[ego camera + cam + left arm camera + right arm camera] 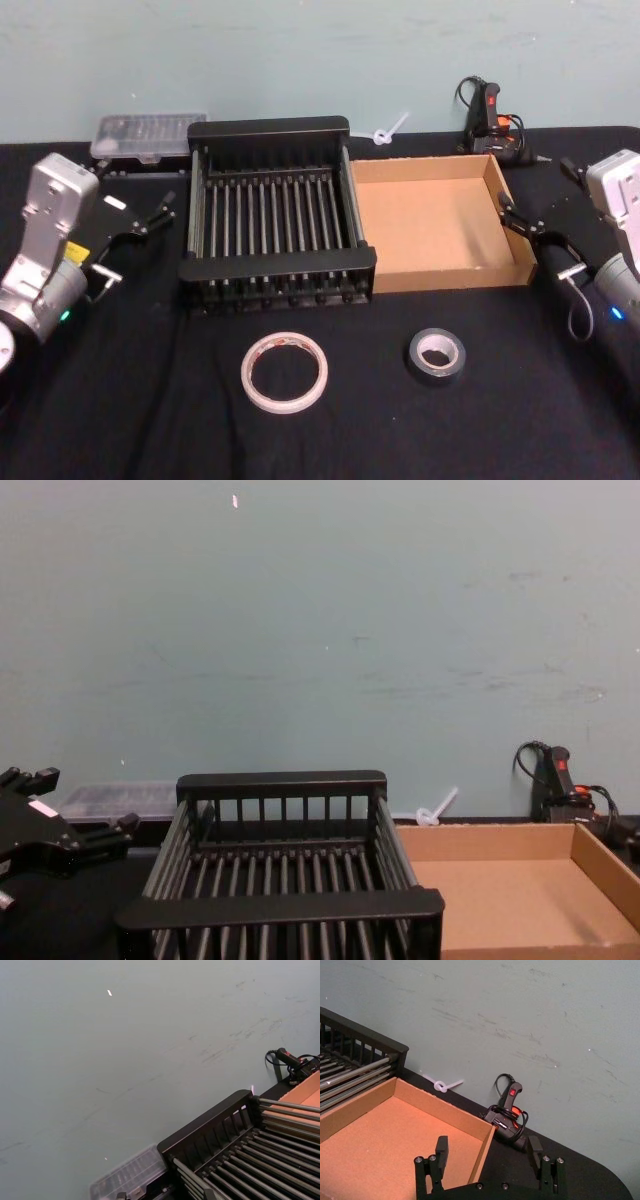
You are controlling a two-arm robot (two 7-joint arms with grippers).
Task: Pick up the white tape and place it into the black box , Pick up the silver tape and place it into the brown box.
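Both tapes lie near the table's [100, 440] front edge, the white tape [285, 372] before the black box [277, 225], the silver tape [436, 356] before the brown box [440, 232]. Left gripper [135, 240] and right gripper [527, 238] hang spread, empty. Swapping boxes is the likeliest slip, since they stand touching. The head view alone shows the tapes.

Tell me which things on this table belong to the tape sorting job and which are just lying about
Job: white tape, silver tape, black box, brown box.
Lying about: clear plastic case, black corded tool, white zip tie.
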